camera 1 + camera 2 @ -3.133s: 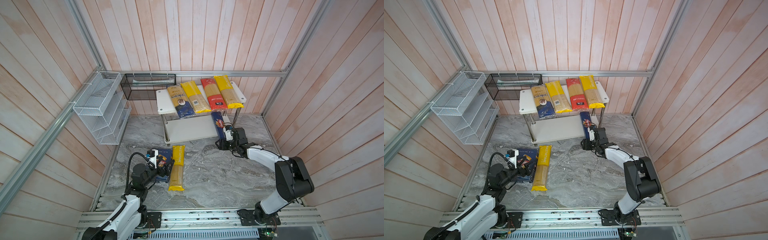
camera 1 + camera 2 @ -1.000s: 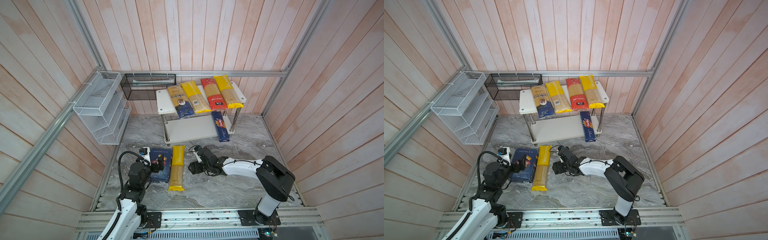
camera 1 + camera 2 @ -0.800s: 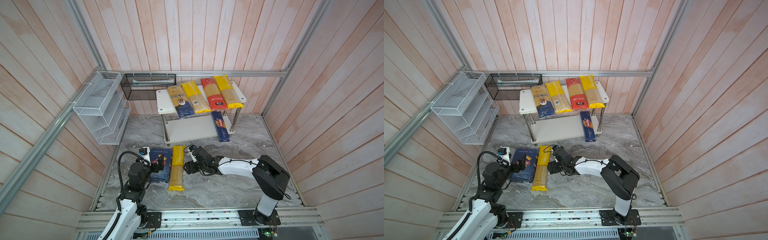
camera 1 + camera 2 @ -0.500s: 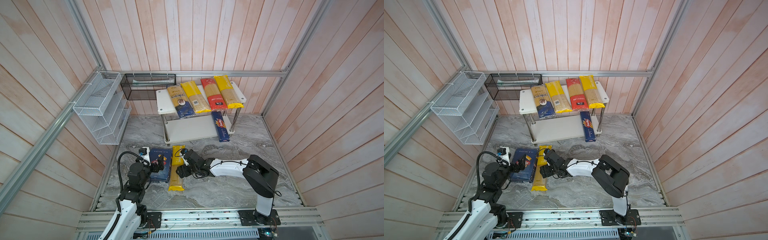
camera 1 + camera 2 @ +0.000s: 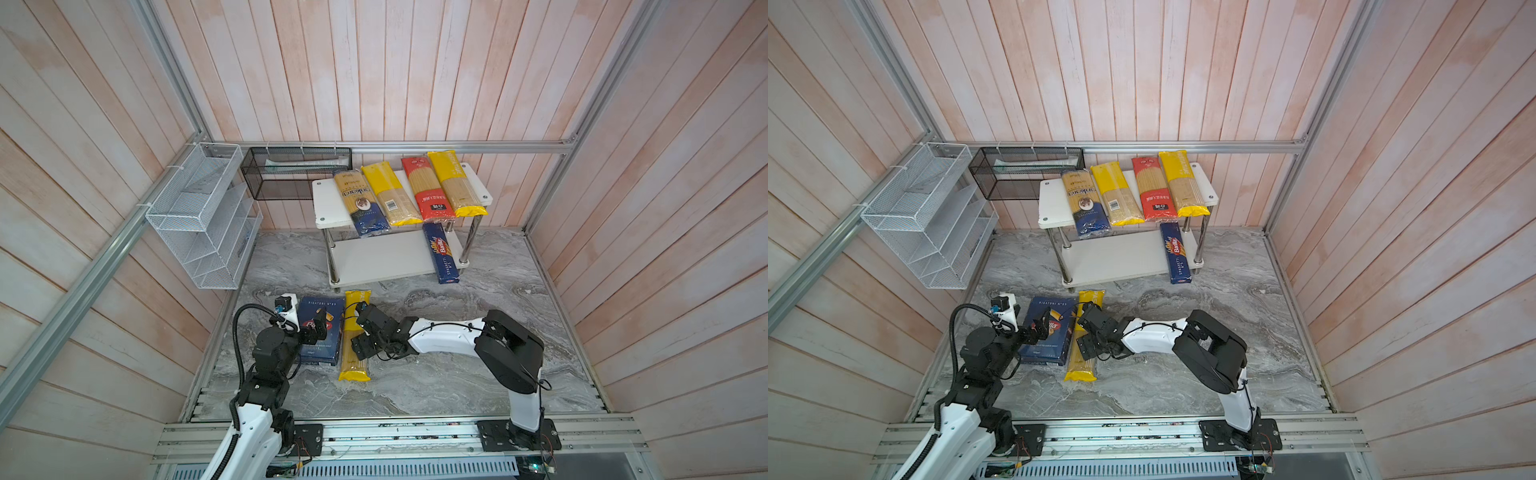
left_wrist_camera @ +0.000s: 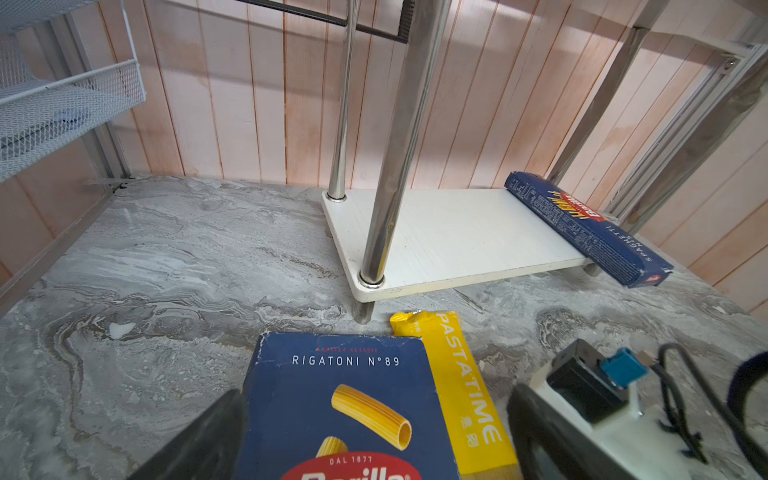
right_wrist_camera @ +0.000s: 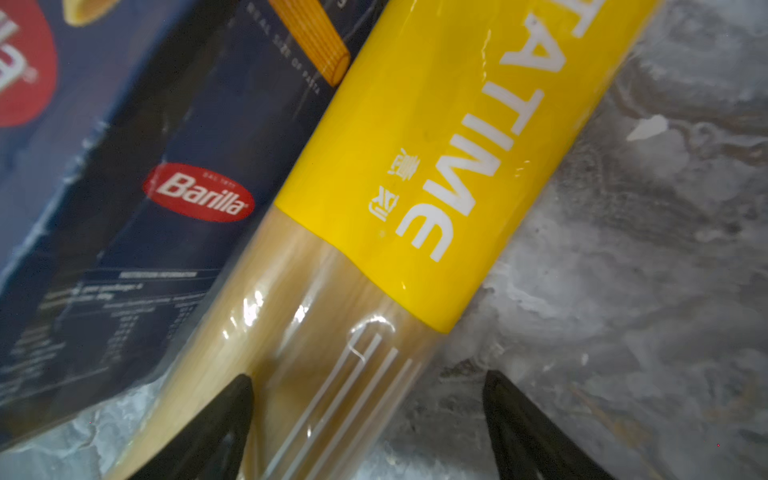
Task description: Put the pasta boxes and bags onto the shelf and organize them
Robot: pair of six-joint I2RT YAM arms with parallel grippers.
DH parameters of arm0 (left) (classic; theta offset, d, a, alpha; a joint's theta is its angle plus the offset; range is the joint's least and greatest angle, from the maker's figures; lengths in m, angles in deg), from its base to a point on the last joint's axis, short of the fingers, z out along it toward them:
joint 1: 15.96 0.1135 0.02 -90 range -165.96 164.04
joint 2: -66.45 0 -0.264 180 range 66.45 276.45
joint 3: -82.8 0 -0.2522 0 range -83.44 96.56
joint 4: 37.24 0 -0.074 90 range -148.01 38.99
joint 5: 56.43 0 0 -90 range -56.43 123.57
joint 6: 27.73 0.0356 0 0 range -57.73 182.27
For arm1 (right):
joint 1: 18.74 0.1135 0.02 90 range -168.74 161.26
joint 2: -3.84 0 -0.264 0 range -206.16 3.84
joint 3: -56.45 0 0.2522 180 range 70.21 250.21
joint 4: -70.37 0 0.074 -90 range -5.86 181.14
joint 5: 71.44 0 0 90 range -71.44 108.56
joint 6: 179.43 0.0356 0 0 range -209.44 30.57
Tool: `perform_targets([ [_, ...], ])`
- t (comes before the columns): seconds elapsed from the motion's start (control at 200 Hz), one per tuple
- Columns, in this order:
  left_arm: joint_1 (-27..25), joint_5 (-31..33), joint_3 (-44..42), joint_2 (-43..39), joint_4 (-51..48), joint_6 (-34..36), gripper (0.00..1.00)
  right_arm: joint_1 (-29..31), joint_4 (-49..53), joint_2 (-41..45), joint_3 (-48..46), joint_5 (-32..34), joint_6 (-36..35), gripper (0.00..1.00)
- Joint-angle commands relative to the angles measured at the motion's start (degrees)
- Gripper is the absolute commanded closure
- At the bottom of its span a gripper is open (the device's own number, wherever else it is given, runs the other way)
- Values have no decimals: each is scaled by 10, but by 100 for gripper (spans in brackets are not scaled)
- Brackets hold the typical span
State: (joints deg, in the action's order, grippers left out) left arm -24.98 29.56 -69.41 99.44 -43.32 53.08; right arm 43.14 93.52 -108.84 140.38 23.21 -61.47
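The shelf (image 5: 328, 203) carries several bags (image 5: 390, 195) on its top board. The narrow spaghetti box (image 5: 441, 253) lies on the lower board's right end. On the floor the wide rigatoni box (image 5: 320, 305) lies next to a yellow PASTATIME bag (image 5: 354, 365). My left gripper (image 5: 316, 328) hovers open over the wide box (image 6: 332, 399), a finger on each side. My right gripper (image 5: 353, 330) is open at the yellow bag (image 7: 415, 166): one fingertip (image 7: 220, 428) is over the bag, the other over the bare floor.
A white wire rack (image 5: 199, 216) hangs on the left wall. A black mesh basket (image 5: 295, 174) hangs on the back wall beside the shelf. Wooden walls close in three sides and a metal rail (image 5: 395, 432) runs along the front.
My right gripper has left the narrow box at the shelf and swept left across the floor to the yellow bag. The left arm drew back slightly earlier and has since moved only a little.
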Motion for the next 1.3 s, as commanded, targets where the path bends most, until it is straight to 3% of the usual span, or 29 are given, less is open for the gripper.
perform_targets([
  [0.0,1,4,-6,0,1,6,0,-13,93,-5,-22,67,-25,12],
  [0.34,2,1,-6,5,2,8,0,-93,87,111,-140,47,-23,12],
  [0.565,3,0,-4,7,3,8,0,-100,43,178,-163,15,-63,12],
  [0.7,3,-3,-3,9,5,9,0,-100,40,178,-139,-7,-72,11],
  [0.78,2,-2,-4,10,5,8,0,-92,41,176,-133,1,-71,2],
  [0.94,3,-4,-3,13,5,8,0,-72,25,151,-129,-1,-82,2],
  [1.295,2,-6,0,21,7,9,0,-75,18,125,-138,7,-212,2],
])
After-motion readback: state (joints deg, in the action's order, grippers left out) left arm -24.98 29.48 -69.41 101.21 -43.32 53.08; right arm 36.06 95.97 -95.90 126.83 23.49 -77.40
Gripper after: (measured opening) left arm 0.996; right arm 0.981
